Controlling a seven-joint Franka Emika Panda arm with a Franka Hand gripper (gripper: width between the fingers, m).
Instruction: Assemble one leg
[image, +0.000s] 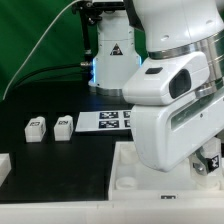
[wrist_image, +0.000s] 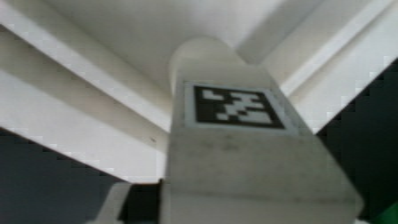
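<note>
In the wrist view a white chunky leg (wrist_image: 231, 150) with a black-and-white tag fills the middle, right between my fingers (wrist_image: 128, 203). My gripper (wrist_image: 235, 206) is shut on it, over the large white tray (wrist_image: 71, 90). In the exterior view my gripper (image: 208, 160) hangs low at the right over the tray (image: 120, 185). The arm hides the upper part of the held leg. Two more legs (image: 36, 127) (image: 64, 125) lie on the black table at the exterior view's left.
The marker board (image: 108, 120) lies behind the tray. A white part (image: 3, 166) shows at the left edge. The robot base (image: 112, 60) stands at the back, before a green curtain.
</note>
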